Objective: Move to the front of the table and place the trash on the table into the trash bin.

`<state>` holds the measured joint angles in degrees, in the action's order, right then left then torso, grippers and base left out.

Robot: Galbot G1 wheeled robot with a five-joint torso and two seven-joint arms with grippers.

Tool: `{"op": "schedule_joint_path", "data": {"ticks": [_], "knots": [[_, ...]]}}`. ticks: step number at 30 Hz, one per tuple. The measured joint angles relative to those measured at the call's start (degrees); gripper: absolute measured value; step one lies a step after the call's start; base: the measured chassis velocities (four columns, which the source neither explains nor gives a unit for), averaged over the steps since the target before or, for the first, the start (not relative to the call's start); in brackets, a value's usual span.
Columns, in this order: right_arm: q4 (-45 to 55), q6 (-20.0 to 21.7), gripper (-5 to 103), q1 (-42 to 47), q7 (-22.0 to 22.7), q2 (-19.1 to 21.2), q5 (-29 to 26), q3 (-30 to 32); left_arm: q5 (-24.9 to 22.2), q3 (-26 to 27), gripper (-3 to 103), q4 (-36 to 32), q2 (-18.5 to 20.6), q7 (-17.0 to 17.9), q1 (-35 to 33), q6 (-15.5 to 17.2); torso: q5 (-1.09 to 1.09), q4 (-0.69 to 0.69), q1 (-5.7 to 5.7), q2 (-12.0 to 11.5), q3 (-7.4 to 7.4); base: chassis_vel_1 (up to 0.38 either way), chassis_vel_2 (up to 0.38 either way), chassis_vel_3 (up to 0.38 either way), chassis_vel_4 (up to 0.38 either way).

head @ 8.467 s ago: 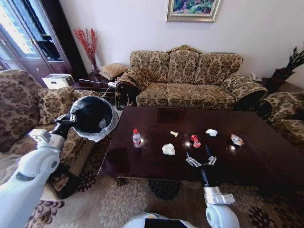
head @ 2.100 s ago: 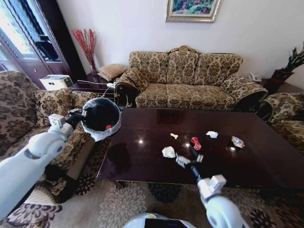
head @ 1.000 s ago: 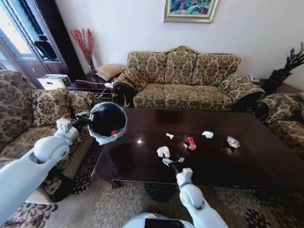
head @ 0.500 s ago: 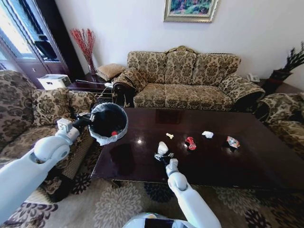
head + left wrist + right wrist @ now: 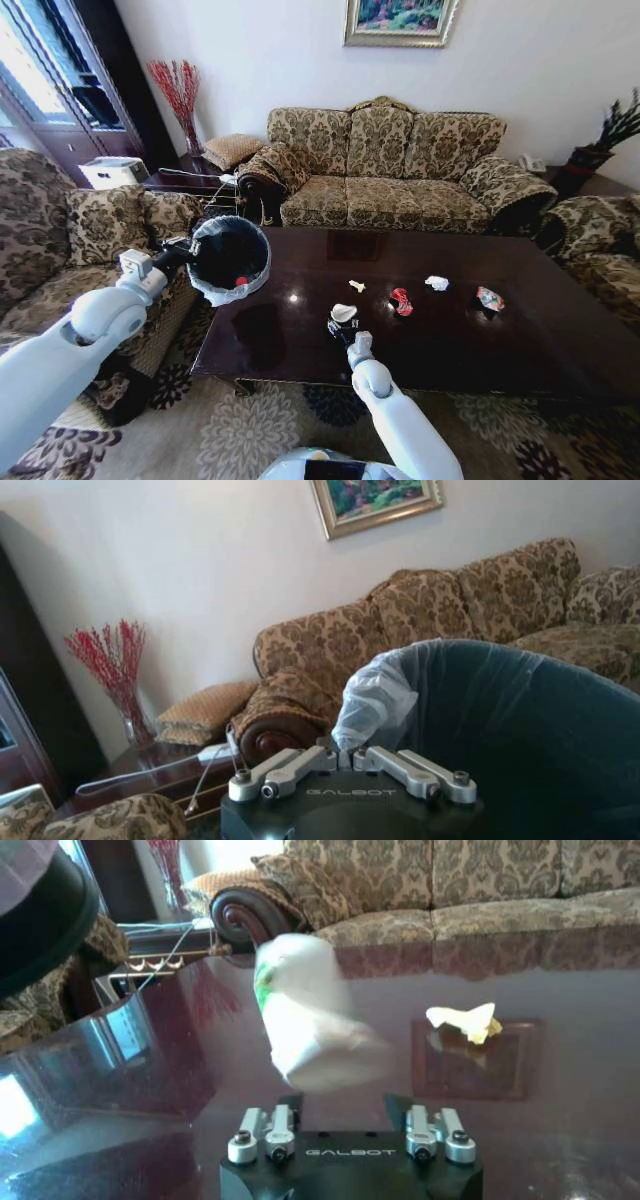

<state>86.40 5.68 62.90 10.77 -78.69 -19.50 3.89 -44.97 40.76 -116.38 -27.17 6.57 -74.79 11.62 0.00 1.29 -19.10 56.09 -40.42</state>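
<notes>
The right gripper (image 5: 341,326) is closing on 1 white wad (image 5: 343,313); in the right wrist view the wad (image 5: 312,1020) is just beyond its fingertips. The left gripper (image 5: 172,254) clamps the rim of the bin (image 5: 205,290), tilted at the table's left corner, mouth towards the table. To do this well, I would carry the wad well over the black bag before letting go, grip firm on the way. A yellow scrap (image 5: 356,286), red wrapper (image 5: 400,300), another wad (image 5: 436,283) and a coloured wrapper (image 5: 488,298) lie on the table.
</notes>
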Motion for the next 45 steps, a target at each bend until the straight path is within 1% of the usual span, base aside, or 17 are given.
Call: {"op": "schedule_joint_path", "data": {"ticks": [2,4,5,7,9,11,12,14,25,31,32,34,36,38,41,42,45], "knots": [[0.14,-1.05,39,0.06,-0.21,0.04,0.48,0.17,0.00,0.00,2,-0.02,-0.11,-0.13,-0.03,0.00,0.00,0.00,0.00,0.00,0.00,0.000,0.000,0.000,0.000],[0.19,-1.18,39,0.05,-0.26,0.06,0.54,0.18,0.00,0.00,2,-0.02,-0.12,-0.15,-0.03,0.00,0.00,0.00,0.00,0.00,0.00,0.000,0.000,0.000,0.000],[0.30,-1.23,28,-0.01,-0.38,0.12,0.69,0.21,0.00,0.00,2,-0.03,-0.14,-0.22,-0.04,0.00,0.00,0.00,0.00,0.00,0.00,0.000,0.000,0.000,0.000],[0.35,-1.23,28,-0.05,-0.40,0.15,0.78,0.24,0.00,0.00,2,-0.03,-0.14,-0.25,-0.04,0.00,0.00,0.00,0.00,0.00,0.00,0.000,0.000,0.000,0.000],[0.66,-1.28,18,-0.12,-0.44,0.34,1.23,0.34,-0.04,-0.02,2,-0.02,-0.14,-0.38,-0.04,0.00,0.00,0.00,0.00,0.00,0.00,0.000,0.000,0.000,0.000],[0.85,-1.46,18,-0.12,-0.47,0.43,1.25,0.34,-0.06,-0.02,2,0.01,-0.13,-0.43,-0.05,0.00,0.00,0.00,0.00,0.00,0.00,0.000,0.000,0.000,0.000],[1.18,-1.82,4,-0.17,-0.67,0.64,1.23,0.30,-0.08,-0.05,2,0.10,-0.11,-0.51,-0.05,-0.02,0.00,0.00,0.00,0.00,0.00,0.000,0.000,0.000,0.000],[1.21,-3.01,-5,-0.56,-1.58,0.88,0.95,0.08,-0.10,-0.18,2,0.27,-0.05,-0.57,-0.04,-0.06,0.00,0.00,0.00,0.00,0.00,0.000,0.000,0.000,0.000],[-3.71,-6.08,-5,-7.49,-5.51,0.28,1.58,-4.25,-0.44,-0.70,2,0.90,0.84,-0.63,0.34,-0.25,0.00,0.00,0.00,0.00,0.00,0.000,0.000,0.000,0.000],[-10.08,-6.65,-4,-13.87,-5.65,-3.22,2.05,-8.03,-0.76,0.14,2,2.33,1.68,-0.66,0.75,-1.00,-0.01,0.02,-0.01,0.00,0.00,0.000,0.000,0.000,0.000],[-11.56,-6.80,1,-15.11,-5.65,-4.49,2.12,-8.38,-0.85,0.27,2,2.33,1.76,-0.67,0.66,-1.01,-0.01,0.02,-0.01,0.00,0.00,0.000,0.000,0.000,0.000],[-11.97,-6.87,1,-15.42,-5.65,-4.83,2.12,-8.43,-0.87,0.29,2,2.33,1.78,-0.68,0.63,-1.02,-0.01,0.01,0.00,0.00,0.00,0.000,0.000,0.000,0.000],[-15.00,-7.40,7,-17.69,-5.65,-7.58,2.05,-8.61,-0.92,0.29,2,2.24,1.81,-0.69,0.54,-1.02,-0.01,0.02,0.00,0.01,0.00,0.000,0.000,0.000,0.000],[-16.59,-7.73,7,-18.63,-5.65,-8.67,2.20,-8.62,-0.92,0.22,2,2.24,1.81,-0.69,0.54,-1.02,-0.01,0.01,0.00,0.00,0.00,0.000,0.000,0.000,0.000],[-21.34,-9.50,27,-21.02,-5.65,-11.03,3.05,-8.59,-0.91,-0.17,2,2.32,1.85,-0.69,0.54,-1.02,-0.01,0.00,0.00,0.00,0.00,0.000,0.000,0.000,0.000],[-21.34,-9.50,27,-21.02,-5.65,-11.03,3.05,-8.59,-0.91,-0.17,2,2.32,1.85,-0.69,0.54,-1.02,-0.01,0.00,0.00,0.00,0.00,0.000,0.000,0.000,0.000],[-25.35,-11.31,43,-22.23,-5.65,-12.61,4.45,-8.27,-0.92,-0.26,2,2.50,2.14,-0.69,0.43,-1.01,-0.01,0.00,-0.01,0.00,0.00,0.000,0.000,0.000,0.000]]}}
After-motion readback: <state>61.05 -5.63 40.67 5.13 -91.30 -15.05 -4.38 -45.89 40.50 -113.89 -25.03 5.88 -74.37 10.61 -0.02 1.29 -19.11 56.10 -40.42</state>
